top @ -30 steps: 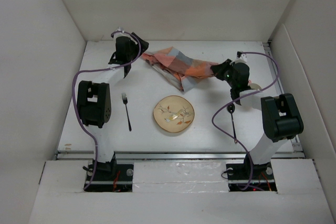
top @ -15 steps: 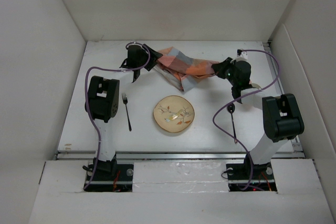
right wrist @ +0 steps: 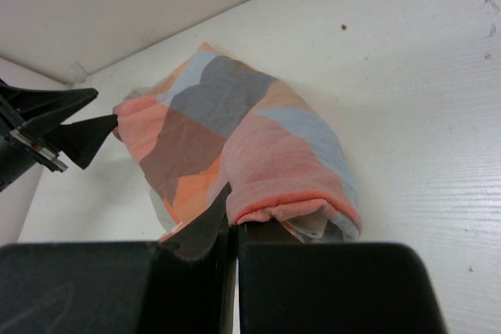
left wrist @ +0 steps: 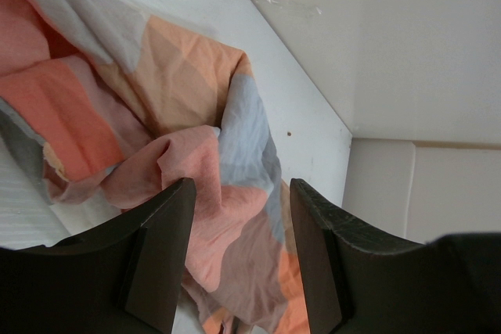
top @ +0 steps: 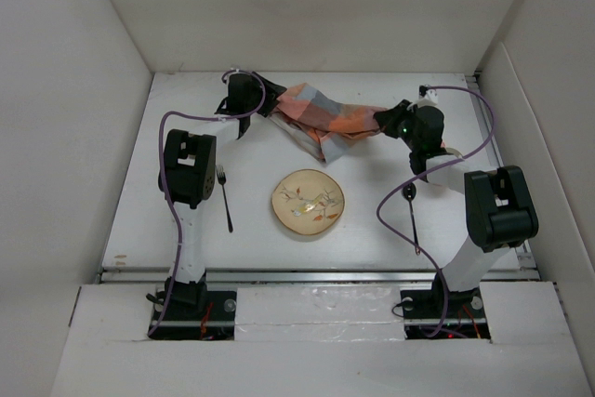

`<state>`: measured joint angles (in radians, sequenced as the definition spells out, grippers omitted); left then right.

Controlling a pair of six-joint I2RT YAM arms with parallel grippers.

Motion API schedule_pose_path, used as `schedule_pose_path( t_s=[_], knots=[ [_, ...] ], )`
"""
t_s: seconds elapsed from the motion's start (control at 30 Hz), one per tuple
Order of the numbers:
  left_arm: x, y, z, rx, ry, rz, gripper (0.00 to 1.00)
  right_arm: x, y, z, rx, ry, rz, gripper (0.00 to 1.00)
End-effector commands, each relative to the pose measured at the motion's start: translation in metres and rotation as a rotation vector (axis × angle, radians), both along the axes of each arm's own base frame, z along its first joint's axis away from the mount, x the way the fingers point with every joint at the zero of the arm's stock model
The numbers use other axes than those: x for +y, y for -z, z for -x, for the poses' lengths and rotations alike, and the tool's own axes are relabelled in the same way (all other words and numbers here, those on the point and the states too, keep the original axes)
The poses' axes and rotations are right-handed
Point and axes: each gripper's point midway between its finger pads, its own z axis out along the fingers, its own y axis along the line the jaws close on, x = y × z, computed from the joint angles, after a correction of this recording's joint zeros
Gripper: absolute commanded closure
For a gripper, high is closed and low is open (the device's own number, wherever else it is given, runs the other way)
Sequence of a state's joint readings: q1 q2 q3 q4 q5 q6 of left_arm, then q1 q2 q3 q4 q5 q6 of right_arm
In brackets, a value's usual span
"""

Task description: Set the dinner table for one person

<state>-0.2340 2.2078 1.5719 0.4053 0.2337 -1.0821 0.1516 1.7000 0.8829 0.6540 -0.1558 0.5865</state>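
Observation:
An orange, grey and pink checked cloth (top: 325, 118) lies crumpled at the back of the white dinner table (top: 270, 248). My left gripper (top: 270, 107) is at the cloth's left end. In the left wrist view the left gripper (left wrist: 243, 189) is open, its jaws straddling a fold of the cloth (left wrist: 180, 76) without pressing it. My right gripper (top: 381, 121) is at the cloth's right end. The right wrist view shows the right gripper (right wrist: 235, 228) shut on the rolled edge of the cloth (right wrist: 235, 115).
A cream patterned plate (top: 308, 204) sits mid-table in front of the cloth. A black fork (top: 224, 197) lies left of it and a black spoon (top: 412, 216) lies right of it. White walls enclose the table on three sides.
The left arm has swung right from the back left corner to the cloth's left end, and its jaws have narrowed around a fold. The right gripper has kept its hold.

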Motion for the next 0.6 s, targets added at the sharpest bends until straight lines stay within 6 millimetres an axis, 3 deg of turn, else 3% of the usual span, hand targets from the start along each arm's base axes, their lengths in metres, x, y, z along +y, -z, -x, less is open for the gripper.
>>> schedule_pose_path(
  t_s=[0.0,0.2,0.37,0.57],
  knots=[
    [0.015,-0.04,0.001,-0.096,-0.037,-0.025,0.5,0.001,-0.048,-0.012,-0.125,-0.006,0.002,1.0],
    [0.028,-0.03,0.011,-0.084,-0.058,-0.068,0.46,0.002,-0.051,-0.014,-0.13,-0.009,0.001,1.0],
    [0.022,-0.023,0.008,-0.085,-0.035,-0.041,0.46,0.002,-0.053,-0.014,-0.131,-0.012,0.001,1.0],
    [0.002,-0.034,0.0,-0.119,0.029,0.019,0.48,0.002,-0.048,-0.013,-0.123,-0.009,0.001,1.0]
  ],
)
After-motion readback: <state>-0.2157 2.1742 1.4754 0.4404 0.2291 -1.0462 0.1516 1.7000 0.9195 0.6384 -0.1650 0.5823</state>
